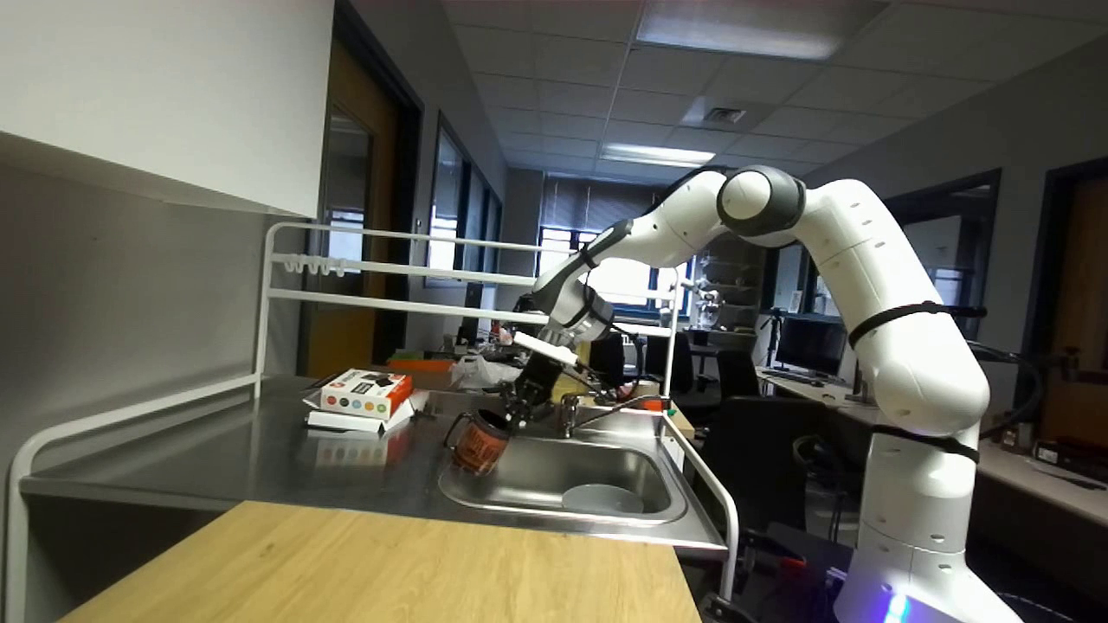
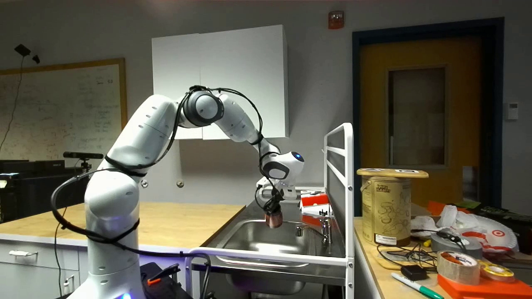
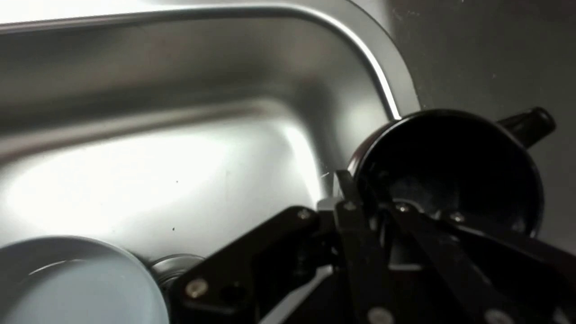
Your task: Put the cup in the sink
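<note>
Cup, reddish-orange, one: in an exterior view, tilted across the left rim of the sink, mouth leaning right, handle left; touching or apart could not be told. At its right, gripper: fingers pinched the cup's right wall (left in the wrist view), so its bulk lay left of them. Next move was judged to run rightward, then down. Farther: faucet.
</note>
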Tool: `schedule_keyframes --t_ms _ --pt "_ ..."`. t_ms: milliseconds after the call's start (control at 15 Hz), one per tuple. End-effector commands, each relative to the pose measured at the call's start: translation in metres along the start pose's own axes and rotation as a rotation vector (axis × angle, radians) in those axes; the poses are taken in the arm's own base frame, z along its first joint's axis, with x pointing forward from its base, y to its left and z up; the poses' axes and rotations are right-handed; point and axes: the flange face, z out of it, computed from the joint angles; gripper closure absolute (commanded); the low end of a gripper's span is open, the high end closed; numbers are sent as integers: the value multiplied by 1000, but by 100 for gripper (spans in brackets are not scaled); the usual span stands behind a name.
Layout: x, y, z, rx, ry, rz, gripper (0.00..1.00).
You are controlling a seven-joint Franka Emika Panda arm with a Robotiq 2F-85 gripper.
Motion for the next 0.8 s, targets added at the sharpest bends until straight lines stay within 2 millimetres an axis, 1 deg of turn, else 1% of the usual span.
schedule_keyframes --t_ms 0,133,333,533,600,733 --pt "-21 54 -6 67 46 83 94" --pt "-28 87 1 83 49 131 94" --pt "-43 144 18 70 34 187 94" --pt "-68 206 35 34 8 218 94" --pt "-74 222 40 11 4 226 94" --pt "-81 238 48 -50 3 249 94"
